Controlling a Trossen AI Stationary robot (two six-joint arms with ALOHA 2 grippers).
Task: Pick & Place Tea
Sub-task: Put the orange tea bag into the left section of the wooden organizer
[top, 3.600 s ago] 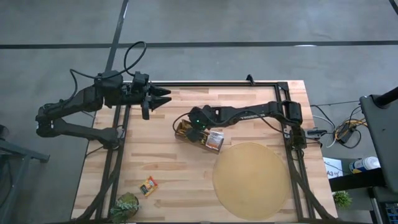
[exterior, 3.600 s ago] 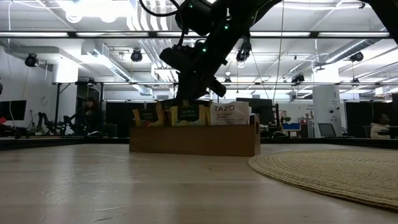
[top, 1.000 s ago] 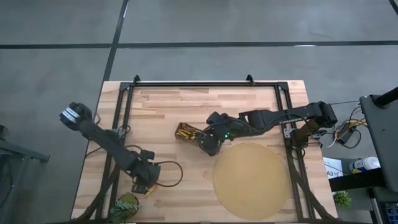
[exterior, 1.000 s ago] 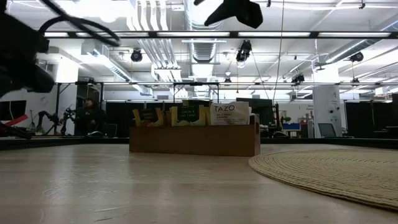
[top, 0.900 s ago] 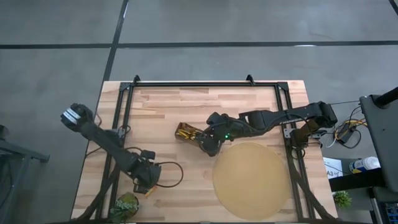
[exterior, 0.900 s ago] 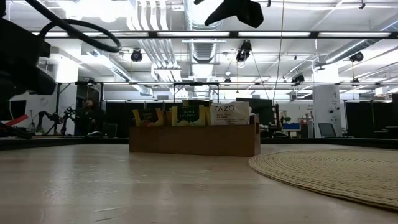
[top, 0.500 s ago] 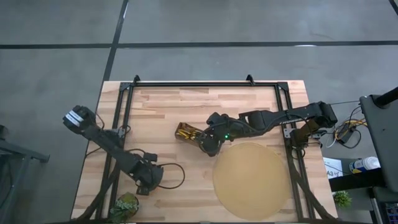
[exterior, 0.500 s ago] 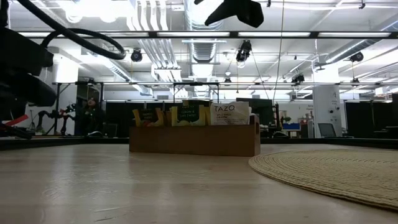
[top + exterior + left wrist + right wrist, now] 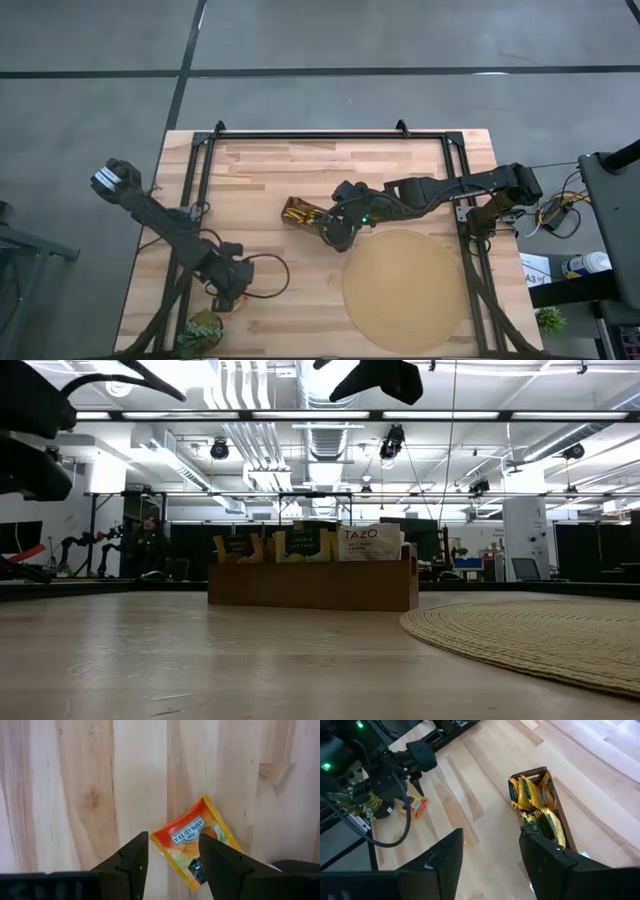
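An orange-red tea sachet lies flat on the wood near the table's near left corner; it also shows as a small orange patch in the right wrist view. My left gripper hangs open above the sachet, pointing steeply down, and hides it in the high view. The brown wooden box stands mid-table with yellow and green sachets standing upright in it. My right gripper hovers open, high above the box's right end.
A big round tan mat covers the near right of the table. A green leafy clump sits at the near left corner, close to my left gripper. A black frame runs along the table's far and side edges.
My left gripper has moved far toward the table's near left corner, come down and turned a great deal, staying open, now over the orange-red sachet. The sachet has not moved.
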